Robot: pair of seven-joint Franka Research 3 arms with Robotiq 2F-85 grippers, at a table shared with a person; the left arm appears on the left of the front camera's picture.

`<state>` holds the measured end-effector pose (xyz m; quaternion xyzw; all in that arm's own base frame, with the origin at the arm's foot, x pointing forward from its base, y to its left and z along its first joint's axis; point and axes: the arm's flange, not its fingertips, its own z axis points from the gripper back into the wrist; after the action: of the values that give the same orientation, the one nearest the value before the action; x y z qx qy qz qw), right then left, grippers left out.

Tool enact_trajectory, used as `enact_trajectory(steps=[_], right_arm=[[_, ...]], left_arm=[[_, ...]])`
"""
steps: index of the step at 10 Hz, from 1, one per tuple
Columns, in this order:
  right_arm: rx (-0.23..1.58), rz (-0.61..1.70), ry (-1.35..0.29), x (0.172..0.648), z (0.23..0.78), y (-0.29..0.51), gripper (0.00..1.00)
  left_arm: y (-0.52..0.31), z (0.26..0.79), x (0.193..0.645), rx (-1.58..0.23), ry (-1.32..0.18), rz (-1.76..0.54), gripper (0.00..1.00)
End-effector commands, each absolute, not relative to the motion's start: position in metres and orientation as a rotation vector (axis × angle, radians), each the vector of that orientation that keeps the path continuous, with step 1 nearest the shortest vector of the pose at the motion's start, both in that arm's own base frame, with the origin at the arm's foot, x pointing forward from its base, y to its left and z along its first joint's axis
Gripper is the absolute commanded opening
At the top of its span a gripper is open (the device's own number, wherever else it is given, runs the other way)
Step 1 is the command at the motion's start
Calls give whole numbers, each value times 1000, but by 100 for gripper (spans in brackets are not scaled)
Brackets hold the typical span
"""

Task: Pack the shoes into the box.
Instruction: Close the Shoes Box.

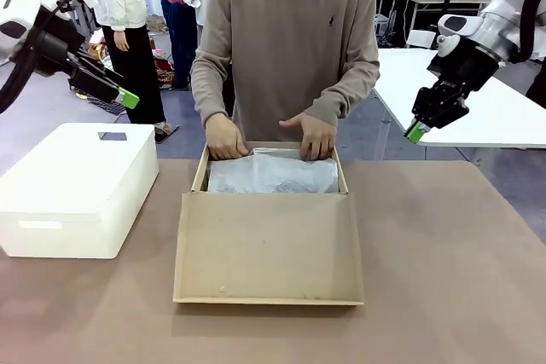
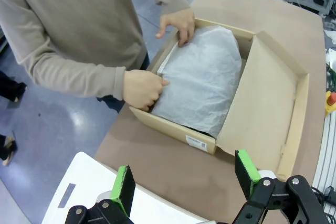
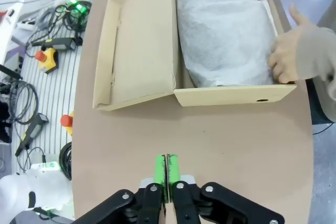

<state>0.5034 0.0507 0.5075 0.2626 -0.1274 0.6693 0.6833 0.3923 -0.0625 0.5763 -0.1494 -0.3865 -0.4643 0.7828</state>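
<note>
The box (image 1: 201, 178) of brown cardboard stands mid-table, its flap lid (image 1: 269, 245) lying open toward me. White tissue paper (image 1: 273, 175) covers its inside, and the shoes are hidden under it. A person's hands (image 1: 226, 138) press the tissue down at the far edge. My left gripper (image 1: 119, 91) hovers high at the left, open and empty. Up at the right hangs my right gripper (image 1: 418, 131), shut on nothing. The left wrist view shows the left gripper (image 2: 185, 178) open, the box (image 2: 168, 129) and the tissue paper (image 2: 202, 82). In the right wrist view the right gripper (image 3: 167, 169) is shut short of the box (image 3: 231, 95).
A white plastic box (image 1: 77, 185) sits on the table's left part. A white table (image 1: 478, 100) stands beyond the right corner. Cables and red stop buttons (image 3: 44, 59) lie on a white ridged surface beside the table. People stand in the background at the far left.
</note>
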Motion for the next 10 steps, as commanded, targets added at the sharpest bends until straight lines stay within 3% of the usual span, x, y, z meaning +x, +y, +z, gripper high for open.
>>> enact_trajectory(steps=[1, 3, 4, 8, 10], right_arm=[[543, 1482, -252, 503, 513, 54, 0], [489, 1394, -287, 500, 518, 54, 0], [562, 1497, -271, 503, 510, 53, 0], [552, 1473, -271, 504, 511, 54, 0], [633, 1501, -253, 509, 488, 55, 0]], left_arm=[[-60, 576, 394, -342, -850, -1021, 100], [-60, 576, 394, -342, -850, -1021, 100], [-60, 576, 394, -342, -850, -1021, 100], [-60, 576, 394, -342, -850, -1021, 100], [-60, 576, 394, -342, -850, -1021, 100]])
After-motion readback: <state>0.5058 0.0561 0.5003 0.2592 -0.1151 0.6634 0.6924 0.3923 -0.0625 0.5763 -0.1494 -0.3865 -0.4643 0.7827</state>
